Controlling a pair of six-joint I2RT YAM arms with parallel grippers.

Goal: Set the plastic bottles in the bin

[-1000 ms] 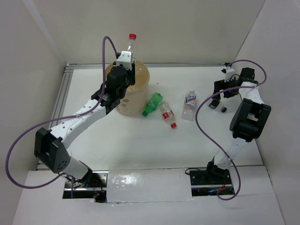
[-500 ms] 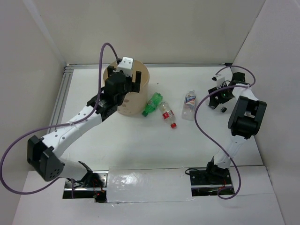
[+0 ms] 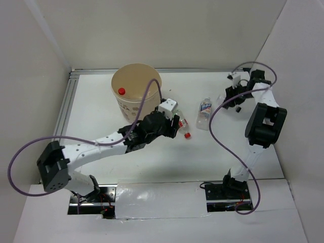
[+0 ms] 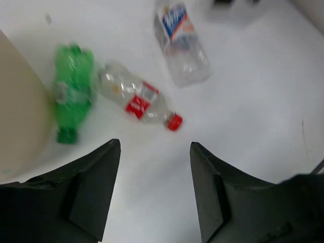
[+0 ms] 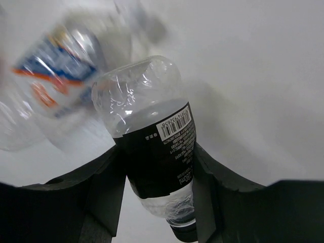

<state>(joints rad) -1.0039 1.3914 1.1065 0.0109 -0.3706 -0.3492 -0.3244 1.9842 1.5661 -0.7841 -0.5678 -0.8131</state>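
**Four bottles out, a red cap showing in the bin**

The tan round bin (image 3: pixel 130 109) stands upright with its mouth open, and a red cap (image 3: pixel 121 91) shows inside. The green bottle (image 4: pixel 72 88) lies on its side against the bin's wall. Just beside it lies a clear red-labelled bottle (image 4: pixel 137 99) with a red cap. The white-blue labelled bottle (image 3: pixel 204 112) lies farther right. A clear black-labelled bottle (image 5: pixel 147 101) sits pinched between the right gripper (image 5: pixel 156 157) fingers.

bin (image 3: pixel 132 109): tan, with a faint darker print on the wall, perhaps brown
cap in bin (image 3: pixel 121 91): red
green bottle (image 4: pixel 72 91): green throughout, cap included
red-label bottle (image 4: pixel 132 96): clear, red label with white marks, red cap
blue-label bottle (image 4: pixel 179 45): clear, blue and white label, white lettering, orange-red stripe
black-label bottle (image 5: pixel 157 147): clear, black label, white barcode patch
table (image 3: pixel 101 101): white
left arm (image 3: pixel 91 147): white links, black joints
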